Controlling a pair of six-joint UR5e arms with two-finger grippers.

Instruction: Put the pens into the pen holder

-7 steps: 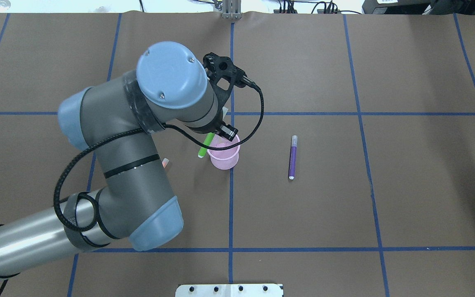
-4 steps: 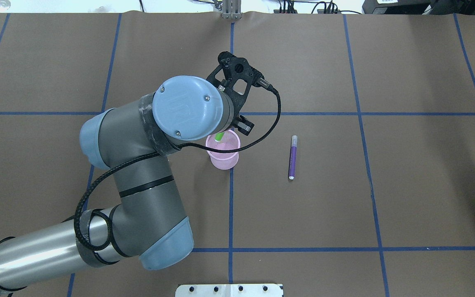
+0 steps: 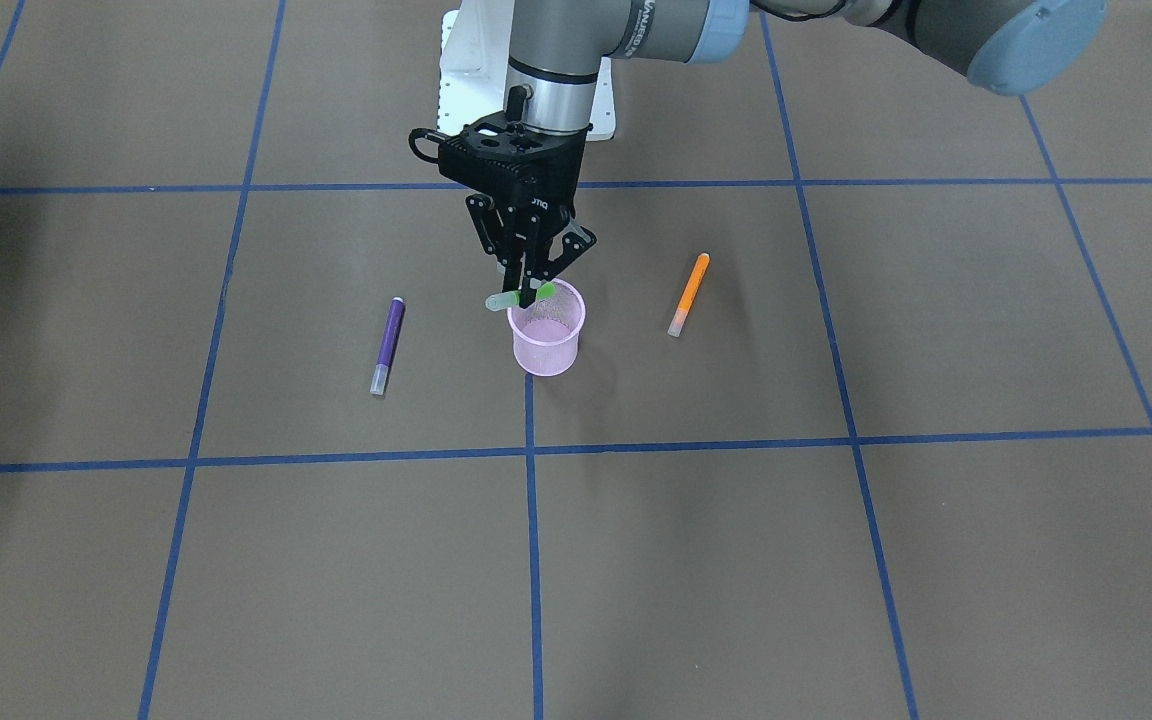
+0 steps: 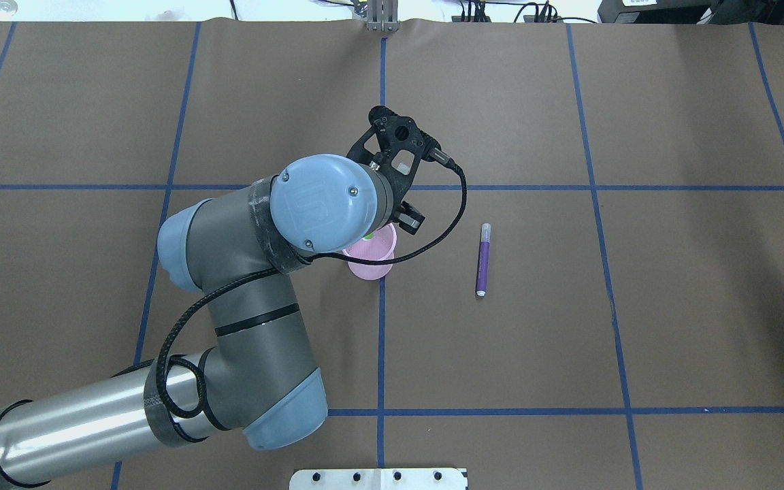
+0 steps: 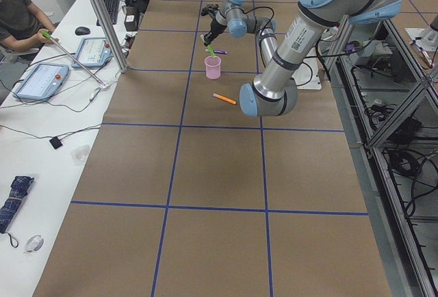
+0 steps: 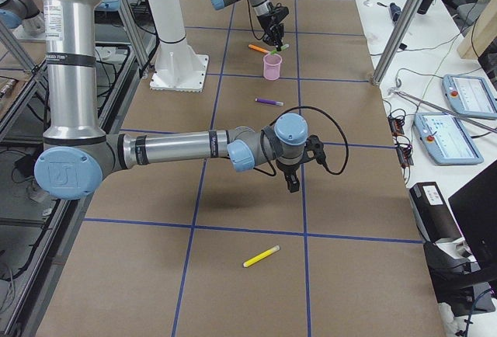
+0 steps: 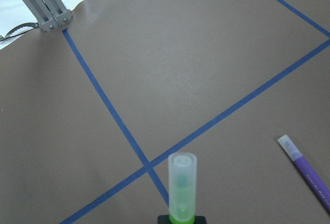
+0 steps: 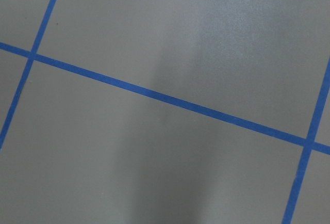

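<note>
The pink mesh pen holder [image 3: 547,345] stands upright near the table's middle. Just above its rim hangs my left gripper [image 3: 533,289], shut on a green pen [image 3: 514,298] that lies tilted, its pale cap sticking out past the rim. The left wrist view shows that green pen's pale cap lengthwise. A purple pen [image 4: 483,259] lies flat to the holder's right, an orange pen [image 3: 688,293] on its other side. Far off lies a yellow pen [image 6: 261,256]. My right gripper [image 6: 293,185] hovers over bare paper; whether it is open or shut I cannot tell.
Brown paper with blue tape lines covers the table [image 4: 569,340]. A white base plate [image 4: 378,478] sits at the near edge. My left arm's elbow [image 4: 229,272] hides the orange pen from overhead. Side desks carry tablets [image 6: 458,92], and a person sits at one.
My left arm swung right with the green pen, from beside the holder's left edge to above its opening. The purple pen and the holder stayed put.
</note>
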